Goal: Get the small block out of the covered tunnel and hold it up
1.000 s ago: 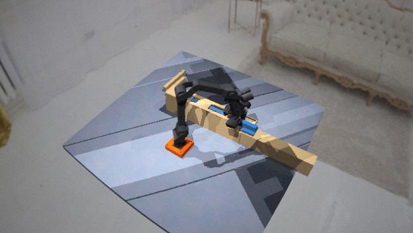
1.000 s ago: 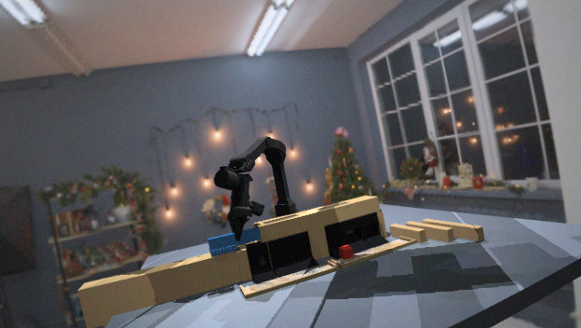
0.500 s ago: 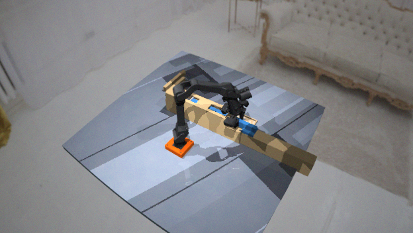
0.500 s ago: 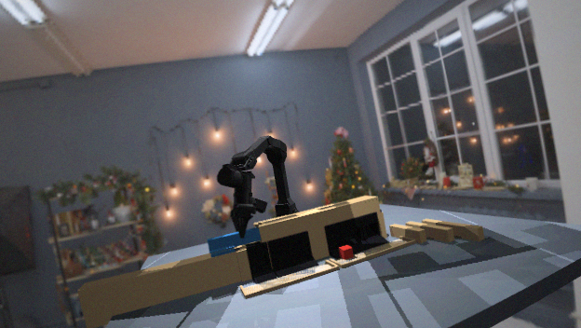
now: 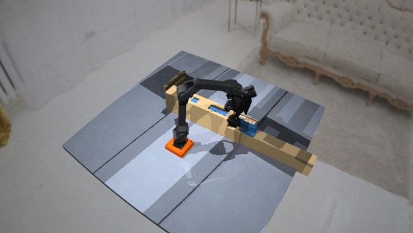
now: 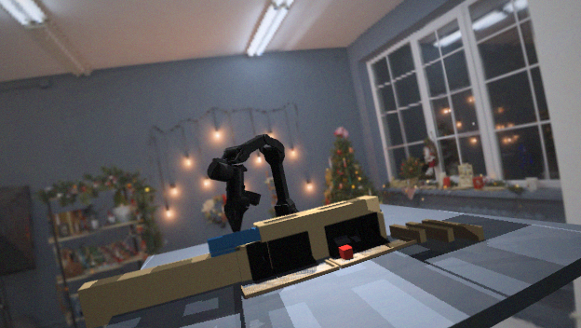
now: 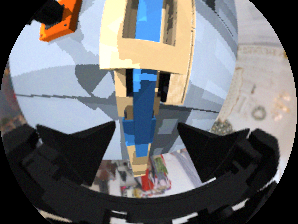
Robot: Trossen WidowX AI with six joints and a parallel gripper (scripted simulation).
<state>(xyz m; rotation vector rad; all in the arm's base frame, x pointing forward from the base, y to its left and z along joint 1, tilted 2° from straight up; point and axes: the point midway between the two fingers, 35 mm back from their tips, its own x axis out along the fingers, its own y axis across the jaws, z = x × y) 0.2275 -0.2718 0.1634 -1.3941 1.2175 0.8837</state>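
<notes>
Evidently the gripper point(image 5: 239, 124) point(image 6: 236, 228) point(image 7: 147, 125) stood spread apart, holding nothing, above the blue handle point(image 5: 248, 128) point(image 6: 233, 241) point(image 7: 140, 131). The red block point(image 6: 345, 252) lay at the tunnel's point(image 5: 206, 120) point(image 6: 317, 241) point(image 7: 145, 57) side opening; a hasty drop might have jammed a finger on the wall, and an off-centre grip could have slipped.

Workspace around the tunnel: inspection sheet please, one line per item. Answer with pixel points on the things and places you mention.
Surface: grey patchwork table point(image 5: 132, 179) point(image 6: 396, 289), streaked with light and shadow.
Job's things: tan tunnel point(image 5: 205, 120) point(image 6: 317, 238) point(image 7: 150, 54); blue handle point(image 5: 249, 128) point(image 6: 233, 241) point(image 7: 143, 105) out at one end; red block point(image 6: 345, 252) at the tunnel's open side.
Clutter: wooden bars point(image 6: 430, 231) beyond the tunnel's other end.
Gripper point(image 5: 235, 116) point(image 6: 237, 229) point(image 7: 147, 125): jaws open, either side of the handle, holding nothing.
Cables: nothing seen.
Surroundings: top view, pale sofa; exterior view, window, Christmas tree, string lights.
</notes>
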